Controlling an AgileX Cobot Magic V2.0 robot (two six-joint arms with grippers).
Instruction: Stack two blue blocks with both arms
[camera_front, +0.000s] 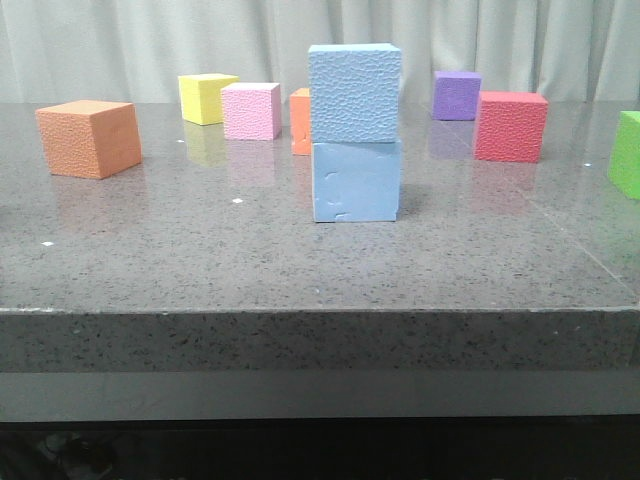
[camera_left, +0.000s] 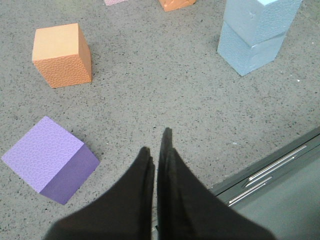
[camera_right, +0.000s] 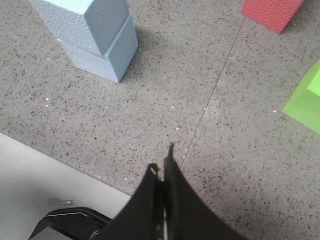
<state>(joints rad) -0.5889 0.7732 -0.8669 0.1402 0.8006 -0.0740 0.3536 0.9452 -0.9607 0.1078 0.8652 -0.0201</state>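
Note:
Two sky-blue blocks stand stacked at the table's middle. The upper blue block (camera_front: 355, 92) has a pebbled front and sits squarely on the lower blue block (camera_front: 357, 180), whose front is smooth with squiggly dents. The stack also shows in the left wrist view (camera_left: 256, 31) and in the right wrist view (camera_right: 92, 35). My left gripper (camera_left: 156, 142) is shut and empty, well back from the stack near the table's front edge. My right gripper (camera_right: 162, 159) is shut and empty, also back near the front edge. Neither arm shows in the front view.
An orange cube (camera_front: 89, 137) stands at left, with yellow (camera_front: 207, 98) and pink (camera_front: 251, 110) cubes behind. Another orange cube (camera_front: 299, 120) hides behind the stack. Purple (camera_front: 457, 95), red (camera_front: 511, 126) and green (camera_front: 626, 152) cubes stand at right. A purple cube (camera_left: 50, 159) lies beside my left gripper.

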